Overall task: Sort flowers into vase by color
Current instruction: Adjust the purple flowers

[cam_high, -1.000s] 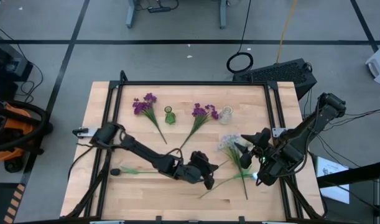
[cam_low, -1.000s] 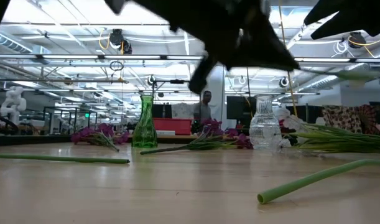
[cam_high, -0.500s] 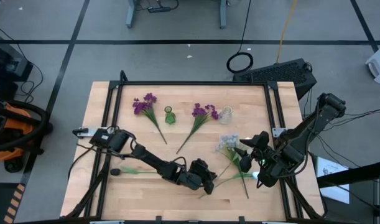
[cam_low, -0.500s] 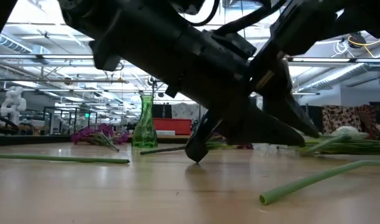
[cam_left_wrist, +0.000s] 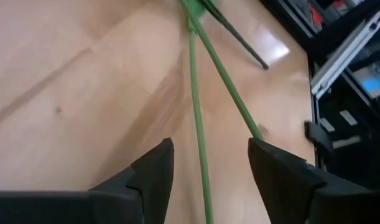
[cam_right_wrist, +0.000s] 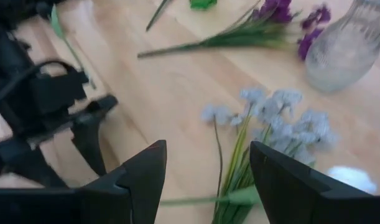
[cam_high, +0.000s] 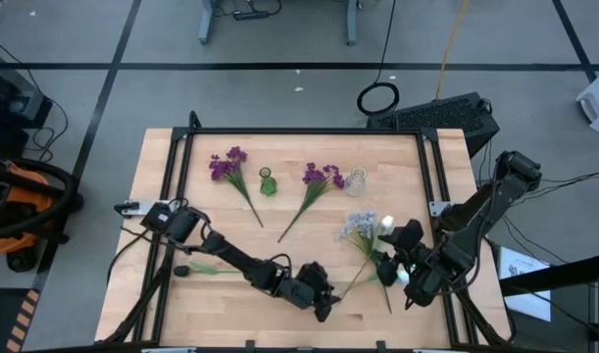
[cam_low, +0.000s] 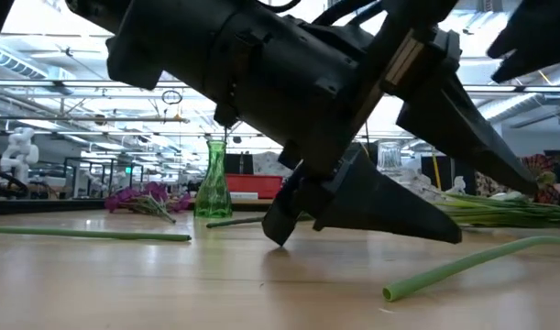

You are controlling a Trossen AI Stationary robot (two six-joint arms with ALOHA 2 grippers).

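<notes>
Two purple flowers point(cam_high: 225, 167) point(cam_high: 324, 176) lie flat near the table's far edge, beside a green vase point(cam_high: 268, 182) and a clear vase point(cam_high: 356, 179). A pale lilac flower point(cam_high: 360, 226) and a white bud point(cam_high: 385, 224) lie at the right, their green stems point(cam_high: 350, 281) running toward the near edge. My left gripper point(cam_left_wrist: 208, 152) is open and low over the table near the front edge point(cam_high: 321, 302). Its fingers stand on either side of one thin stem point(cam_left_wrist: 198, 143) without touching it. My right gripper point(cam_right_wrist: 207, 152) hangs open above the lilac flower's stems point(cam_high: 392, 250).
A loose green stem point(cam_high: 196, 268) lies on the wood at the left, in front of my left arm. A second stem point(cam_left_wrist: 230, 87) slants close past my left gripper's finger. The table's black frame rails point(cam_high: 431, 167) run along its left and right sides.
My left gripper has sunk toward the table and moved toward the near edge, tipping further down, and it has opened; its fingers now straddle a stem. My right gripper has moved a little toward the near edge and down, uncovering the white bud.
</notes>
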